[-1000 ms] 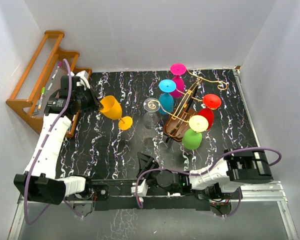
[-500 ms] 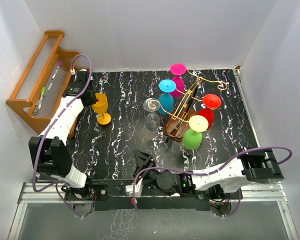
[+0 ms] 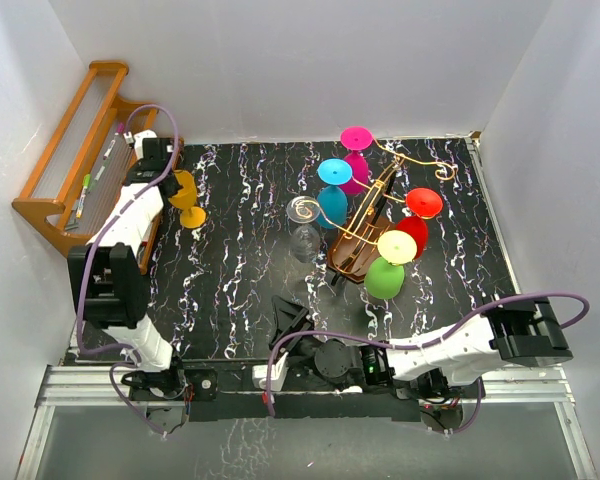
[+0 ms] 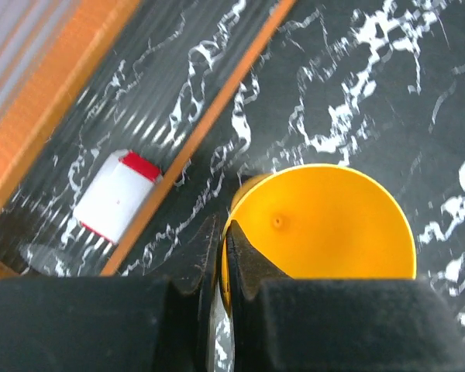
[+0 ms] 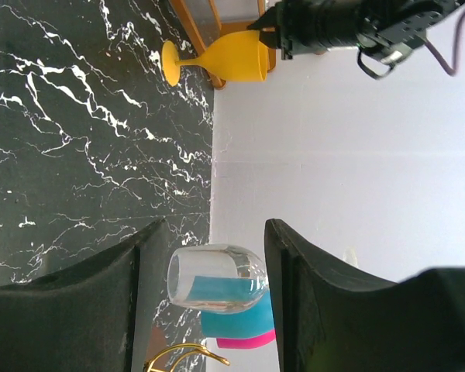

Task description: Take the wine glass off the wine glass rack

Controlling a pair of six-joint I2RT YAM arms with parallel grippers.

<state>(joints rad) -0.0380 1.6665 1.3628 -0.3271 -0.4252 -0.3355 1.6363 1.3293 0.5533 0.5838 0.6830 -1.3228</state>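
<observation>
Yellow plastic wine glass [image 3: 185, 190], tilted mid-air before, now upright on black marbled table [image 3: 230, 270], far left. Left end effector [image 4: 223, 236] clamps rim; release remains. Right end effector [image 5: 215, 226] half-open, empty.

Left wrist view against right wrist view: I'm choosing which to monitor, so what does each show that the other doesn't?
Only left wrist: a small white-and-red object and the inside of the yellow wine glass. Only right wrist: the open right tool, a clear glass, gold wire of the wine glass rack. Both: the left tool pinching the yellow glass's rim, the marbled table.
</observation>
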